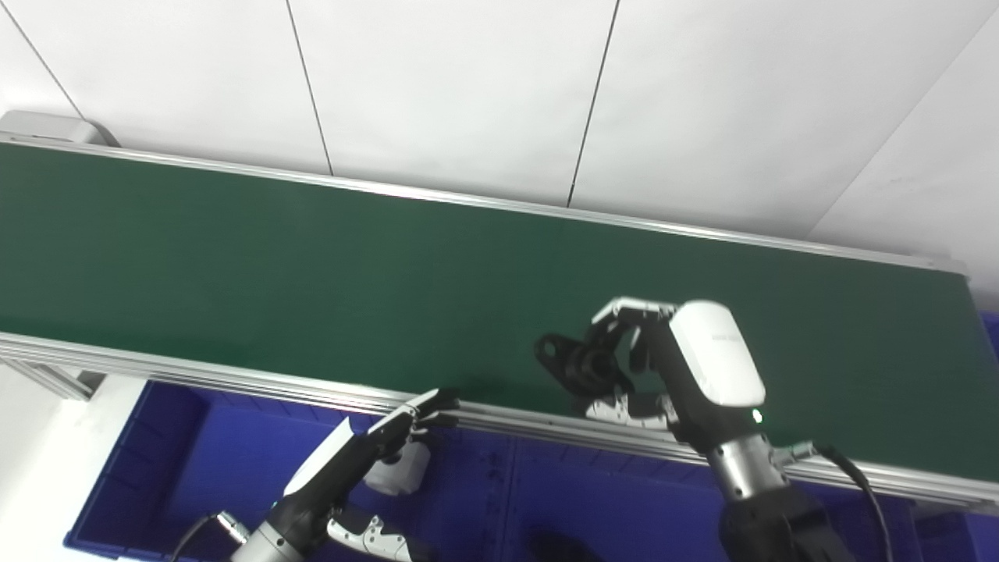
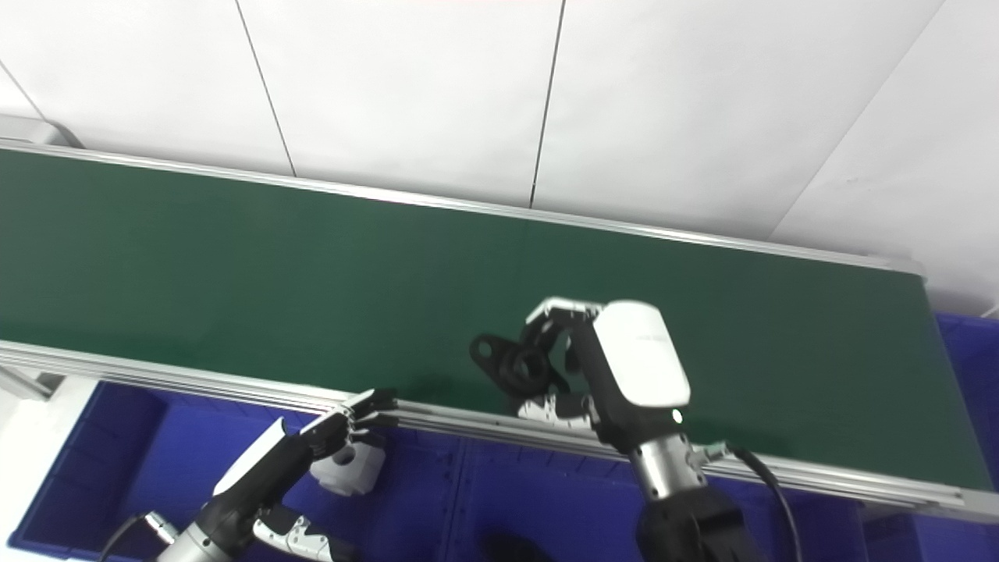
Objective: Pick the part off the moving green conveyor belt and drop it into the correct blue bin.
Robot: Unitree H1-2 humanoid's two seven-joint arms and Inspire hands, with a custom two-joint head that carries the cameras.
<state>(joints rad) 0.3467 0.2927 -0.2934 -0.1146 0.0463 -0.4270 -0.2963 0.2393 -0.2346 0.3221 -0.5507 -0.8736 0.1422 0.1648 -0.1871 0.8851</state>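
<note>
The black part (image 1: 576, 364), a short cylinder with a flat lug and hole, is held above the green conveyor belt (image 1: 312, 273) near its front edge, right of centre. My right hand (image 1: 687, 375) is closed round it, fingers curled over the top and thumb underneath; it also shows in the right eye view (image 2: 616, 375). The part is lifted off the belt. My left hand (image 1: 351, 460) is open, fingers stretched out, below the belt's front rail over a blue bin (image 1: 195, 460).
Blue bins stand in a row below the belt's front rail (image 1: 234, 378). A white part (image 1: 398, 472) lies in the bin by my left fingertips. A dark object (image 1: 558, 544) lies in the middle bin (image 1: 624, 499). A white panelled wall (image 1: 468, 86) is behind the belt.
</note>
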